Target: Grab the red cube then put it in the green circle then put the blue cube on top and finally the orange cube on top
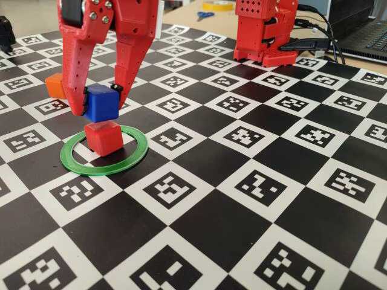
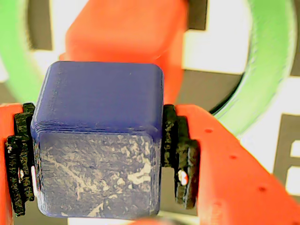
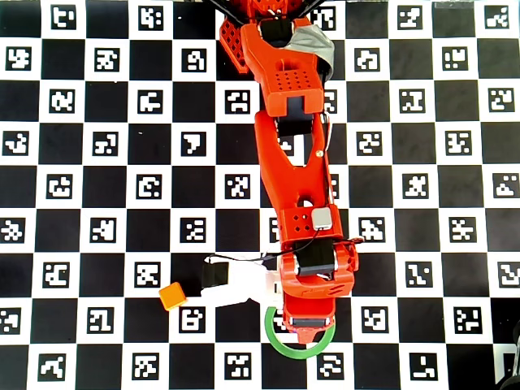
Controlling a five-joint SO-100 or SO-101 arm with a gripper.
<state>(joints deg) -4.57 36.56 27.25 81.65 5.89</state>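
My gripper (image 1: 101,103) is shut on the blue cube (image 1: 102,104) and holds it just above the red cube (image 1: 103,136). The red cube sits inside the green circle (image 1: 133,154) on the board. In the wrist view the blue cube (image 2: 98,136) fills the space between the black pads (image 2: 180,157), with the red cube (image 2: 126,33) and the green circle (image 2: 267,70) below it. The orange cube (image 1: 56,86) lies on the board behind and left of the gripper. In the overhead view the arm hides the red and blue cubes; the orange cube (image 3: 172,296) and part of the green circle (image 3: 286,347) show.
The checkerboard mat with marker squares (image 1: 254,181) covers the table. The arm's red base (image 1: 266,30) stands at the back right with cables and a laptop (image 1: 363,30) behind it. Scissors (image 1: 204,14) and a tape roll lie at the far back.
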